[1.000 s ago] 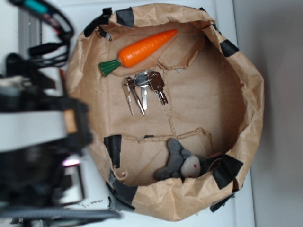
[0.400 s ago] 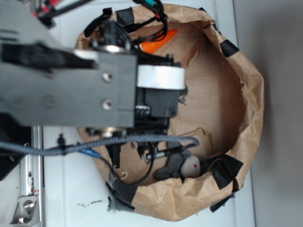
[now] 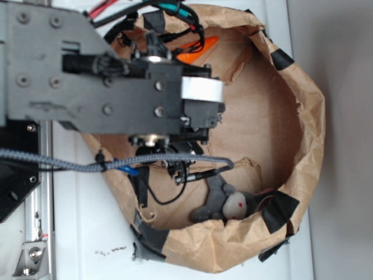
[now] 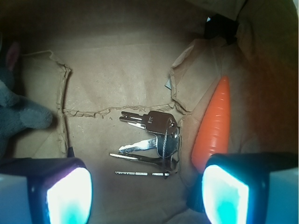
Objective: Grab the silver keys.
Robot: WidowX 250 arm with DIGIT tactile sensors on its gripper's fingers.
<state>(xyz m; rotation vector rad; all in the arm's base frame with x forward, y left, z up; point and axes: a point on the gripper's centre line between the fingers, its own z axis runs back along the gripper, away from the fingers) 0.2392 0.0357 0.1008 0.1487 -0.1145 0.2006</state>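
The silver keys lie fanned on the brown paper floor of the bag, their blades pointing left in the wrist view. My gripper is open and empty, hovering above them; its two lit fingertips stand wide apart at the bottom of that view, with the keys just beyond the gap. In the exterior view the arm hangs over the bag and hides the keys. The orange toy carrot lies right beside the keys; only its tip shows in the exterior view.
The brown paper bag with black tape patches has raised crumpled walls all round. A grey stuffed toy lies at the bag's near side, also at the left edge of the wrist view. Cables trail under the arm.
The arm has swung in from the left over the bag and now covers the keys and most of the carrot in the exterior view. Keys, carrot and stuffed toy have not moved.
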